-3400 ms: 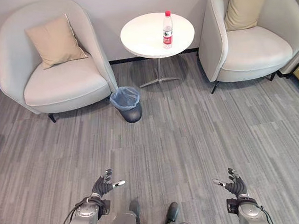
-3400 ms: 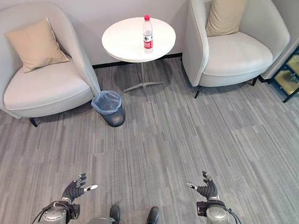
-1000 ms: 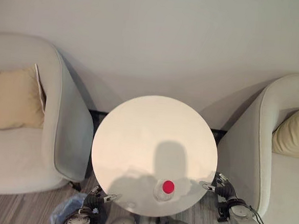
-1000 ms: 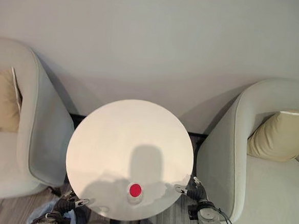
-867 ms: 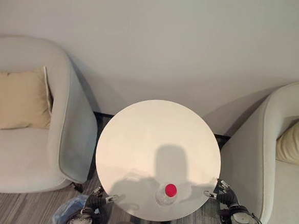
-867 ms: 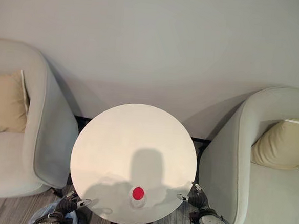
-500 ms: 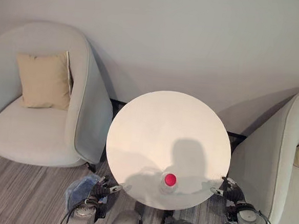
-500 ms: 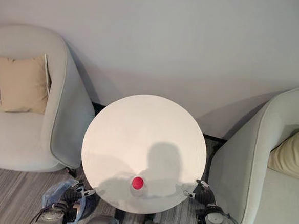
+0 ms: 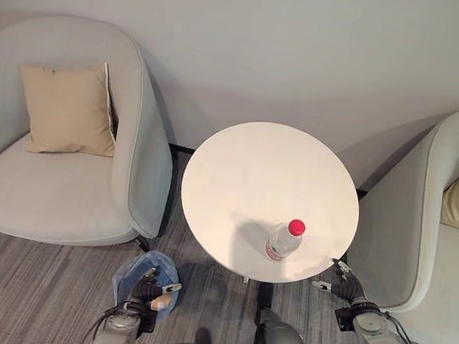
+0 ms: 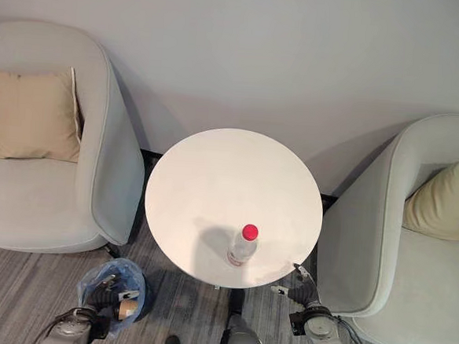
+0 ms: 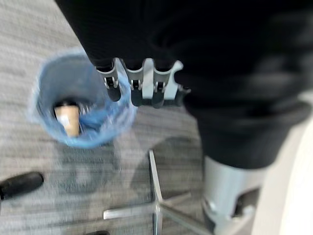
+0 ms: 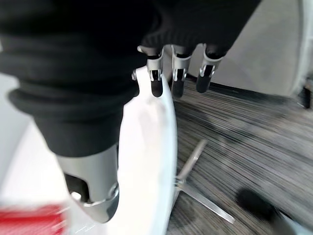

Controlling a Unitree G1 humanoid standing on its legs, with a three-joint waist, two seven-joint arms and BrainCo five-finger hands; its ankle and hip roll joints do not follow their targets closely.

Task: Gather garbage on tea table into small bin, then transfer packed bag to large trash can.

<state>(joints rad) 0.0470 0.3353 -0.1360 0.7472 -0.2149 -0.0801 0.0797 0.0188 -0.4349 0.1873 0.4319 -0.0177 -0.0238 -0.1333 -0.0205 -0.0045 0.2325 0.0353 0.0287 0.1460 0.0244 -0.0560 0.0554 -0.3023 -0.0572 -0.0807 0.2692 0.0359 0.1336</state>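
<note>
Grey striped carpet point(image 9: 40, 285) runs along the bottom of my head views, under a plain pale wall. At centre I see the round white tea table point(image 9: 244, 181), smooth and matte, on a thin metal stem with splayed feet point(image 11: 156, 208). A clear plastic bottle point(image 9: 284, 240) with a red cap stands upright near the table's lower right edge.

My right hand point(image 9: 346, 286) hangs low at the lower right, just beside the table rim and below the bottle, not touching it; its fingers point(image 12: 178, 73) are relaxed and hold nothing. My left hand point(image 9: 152, 290) sits at the lower left, over the small bin point(image 10: 111, 283), fingers point(image 11: 137, 90) loosely extended, also empty.

That bin is round, lined with a crinkled blue plastic bag, and a tan paper cup point(image 11: 67, 117) lies inside it. It stands on the carpet between the table stem and the left armchair point(image 9: 62, 200).

Both armchairs are rounded, pale grey, each with a beige cushion point(image 9: 67, 109). The right armchair point(image 10: 410, 295) crowds close to the table rim, leaving a narrow gap where my right hand is. Bare tabletop lies open above the bottle.
</note>
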